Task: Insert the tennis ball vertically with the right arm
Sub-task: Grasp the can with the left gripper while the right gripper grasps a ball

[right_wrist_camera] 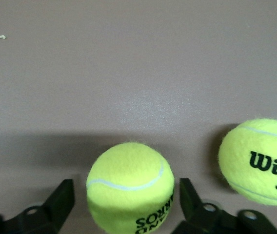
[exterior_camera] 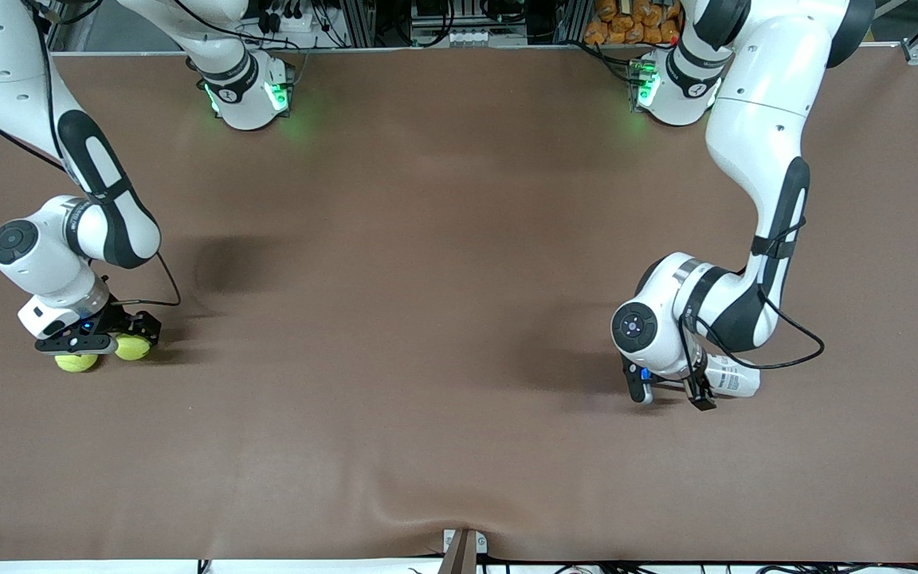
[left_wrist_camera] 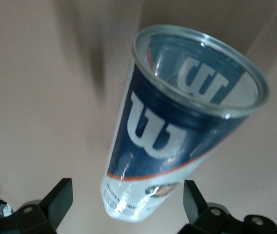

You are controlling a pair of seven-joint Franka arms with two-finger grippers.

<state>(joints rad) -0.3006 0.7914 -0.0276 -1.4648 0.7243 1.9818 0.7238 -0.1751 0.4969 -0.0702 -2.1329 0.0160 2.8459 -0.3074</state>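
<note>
Tennis ball [exterior_camera: 133, 347] lying on the brown table [exterior_camera: 427, 279] under the right gripper [exterior_camera: 100, 344], second ball [exterior_camera: 76, 363] beside it. Left gripper [exterior_camera: 670, 395] straddling the ball can [exterior_camera: 734, 379], fingers spread. Left wrist view: can [left_wrist_camera: 177, 122] lying open-mouthed between the fingertips. Right wrist view: ball [right_wrist_camera: 130, 187] sitting between parted, untouching fingers [right_wrist_camera: 60, 202]; second ball [right_wrist_camera: 258, 161] lying alongside.

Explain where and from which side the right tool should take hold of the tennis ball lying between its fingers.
Grip the tennis ball across its widest middle, coming straight down from above. It is round and rests on the table, and its top and sides are free. The right tool already straddles it with a finger on each side. The second ball beside it lies clear of the fingers.
</note>
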